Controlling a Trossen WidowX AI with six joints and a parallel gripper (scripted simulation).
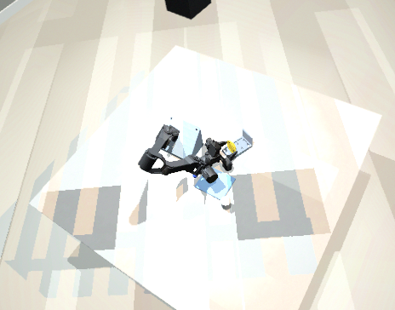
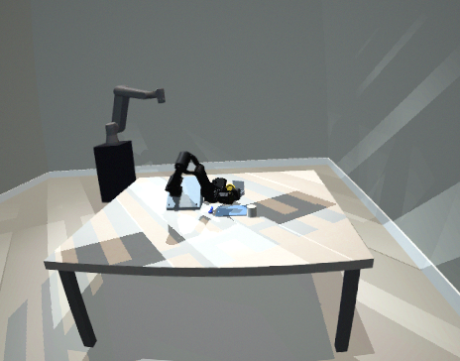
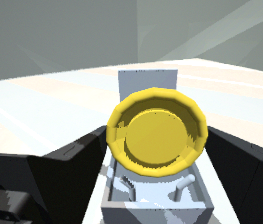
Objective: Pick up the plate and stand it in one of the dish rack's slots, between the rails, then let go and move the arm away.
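The yellow plate [image 1: 231, 147] [image 2: 230, 187] [image 3: 156, 140] stands near upright, its round face toward the wrist camera. My gripper [image 1: 228, 154] [image 3: 154, 131] is shut on the plate, one black finger at each side of its rim. The grey dish rack [image 1: 245, 143] [image 2: 239, 185] [image 3: 158, 206] has a tall end panel behind the plate and a low wall at the near end. In the wrist view the plate is over the rack's middle, with two short slanted rails showing below and nearer than it. Whether its lower edge touches the rack cannot be told.
A flat blue square [image 1: 222, 192] [image 2: 228, 211] lies beside the gripper, with a small white cylinder [image 1: 226, 205] [image 2: 252, 210] at its edge. A small blue thing [image 1: 194, 175] [image 2: 210, 210] lies near it. A black pedestal [image 2: 115, 171] with another arm stands beyond the table.
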